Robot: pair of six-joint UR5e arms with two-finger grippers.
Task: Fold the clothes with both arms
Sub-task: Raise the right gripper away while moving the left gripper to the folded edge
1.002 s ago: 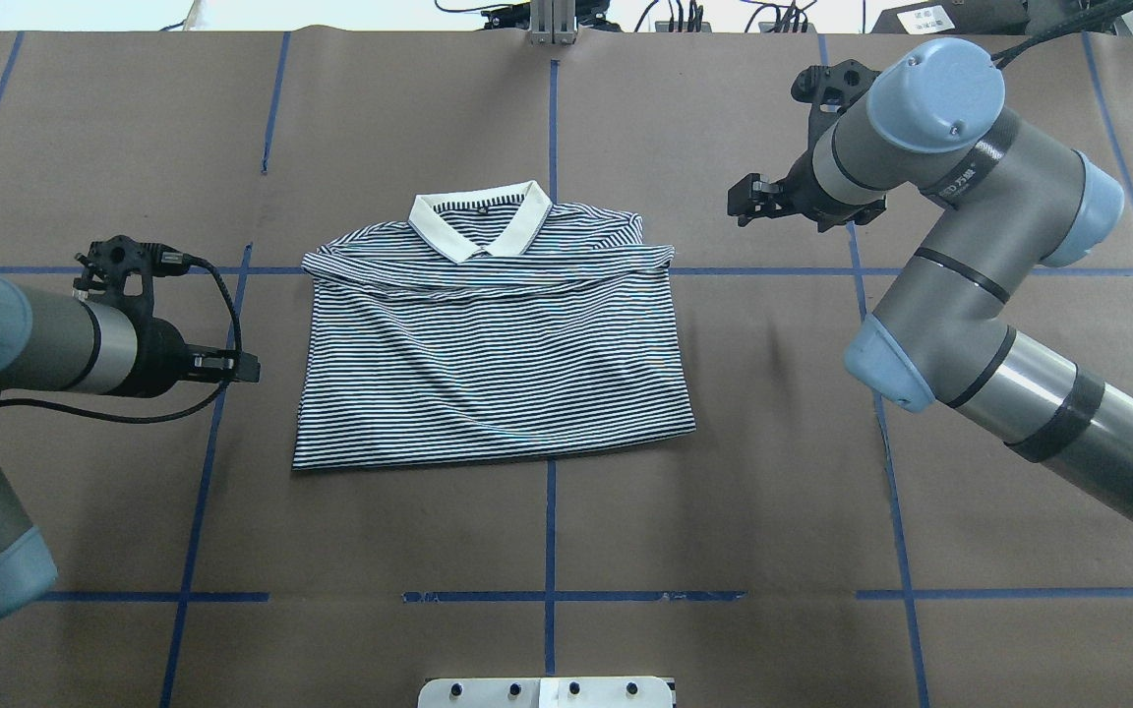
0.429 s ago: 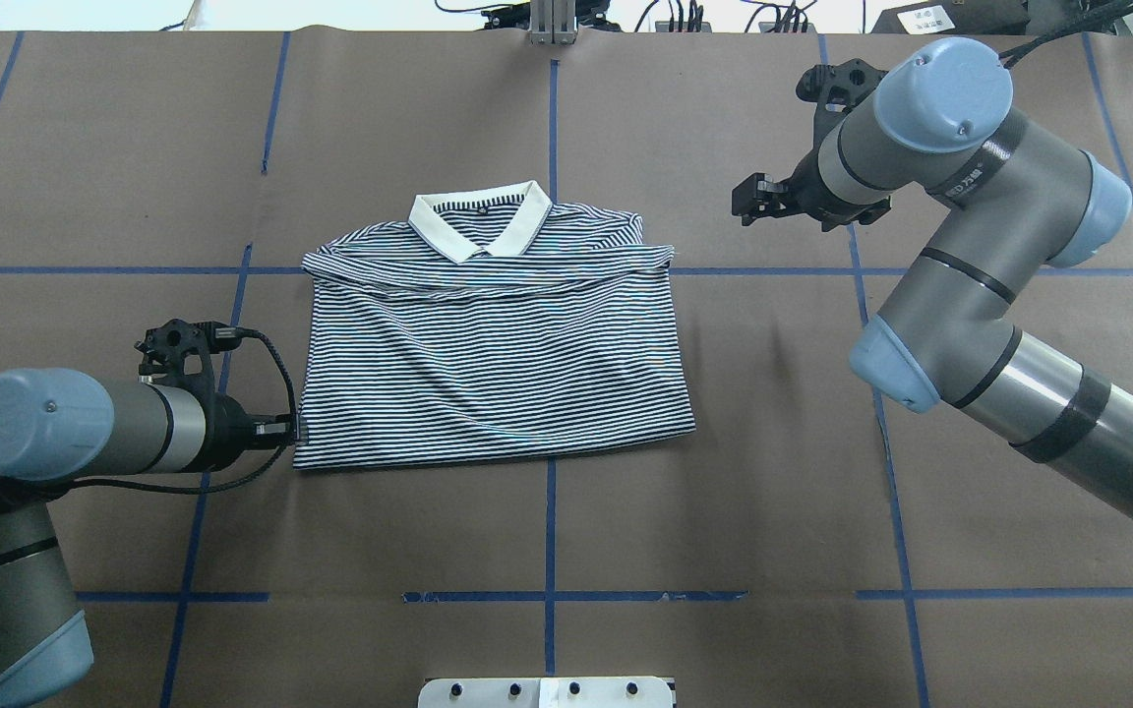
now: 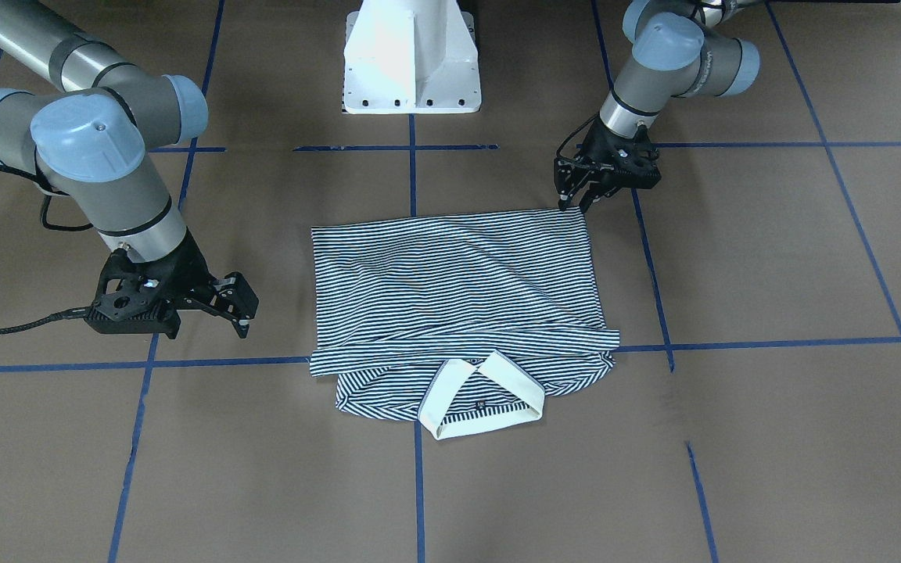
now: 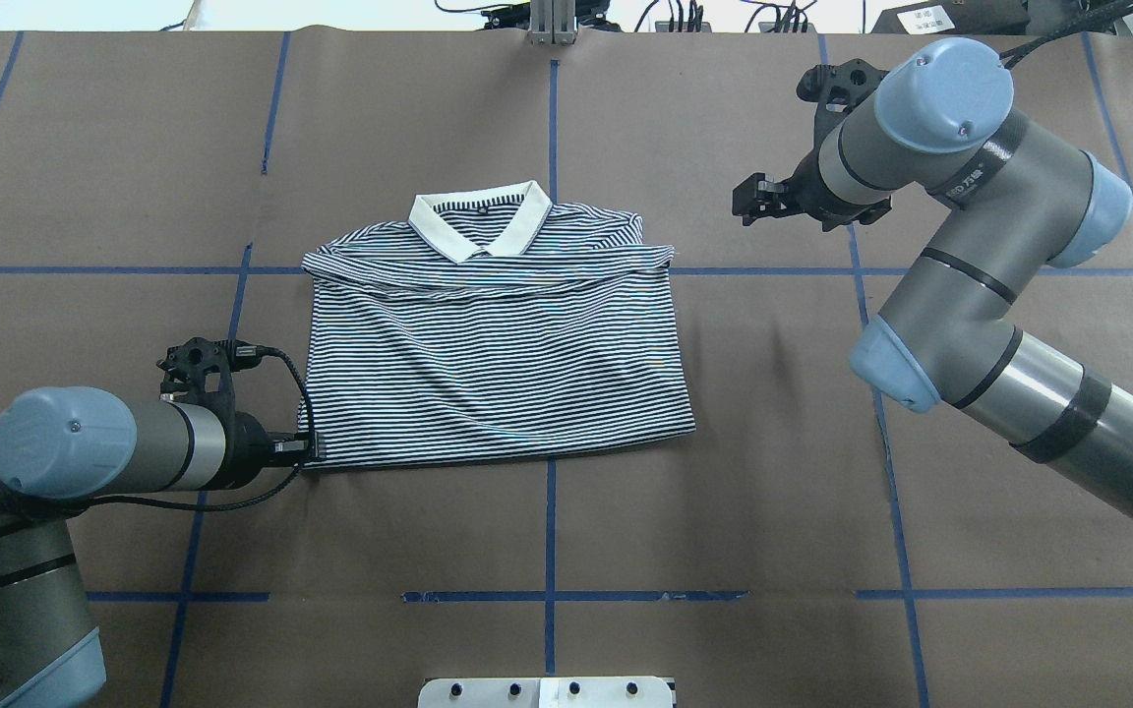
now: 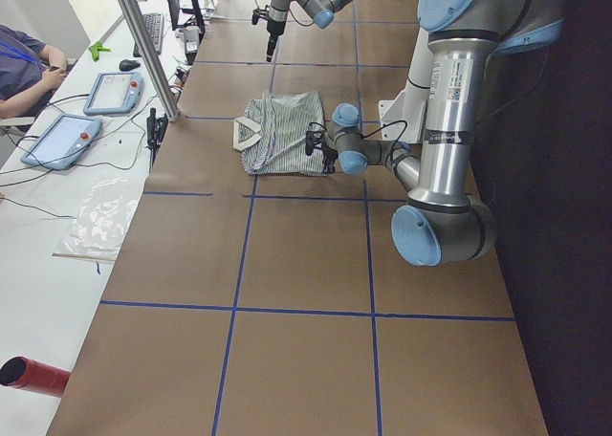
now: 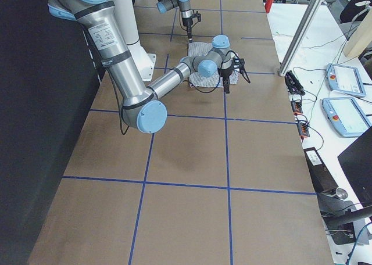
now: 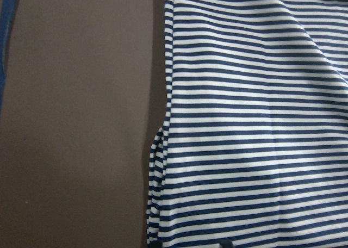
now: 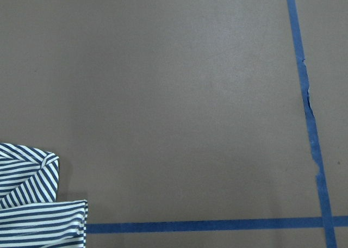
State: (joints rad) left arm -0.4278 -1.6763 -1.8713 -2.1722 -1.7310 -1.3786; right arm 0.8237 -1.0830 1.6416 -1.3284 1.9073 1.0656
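Polo shirt (image 4: 493, 344): I see it lying folded, collar far from the robot.
Left gripper (image 3: 573, 205): fingers slightly apart at the hem corner.
Right gripper (image 3: 245, 317): fingers spread wide, away from the shirt.

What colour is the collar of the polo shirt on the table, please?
The collar is plain cream; the front-facing view shows it best.
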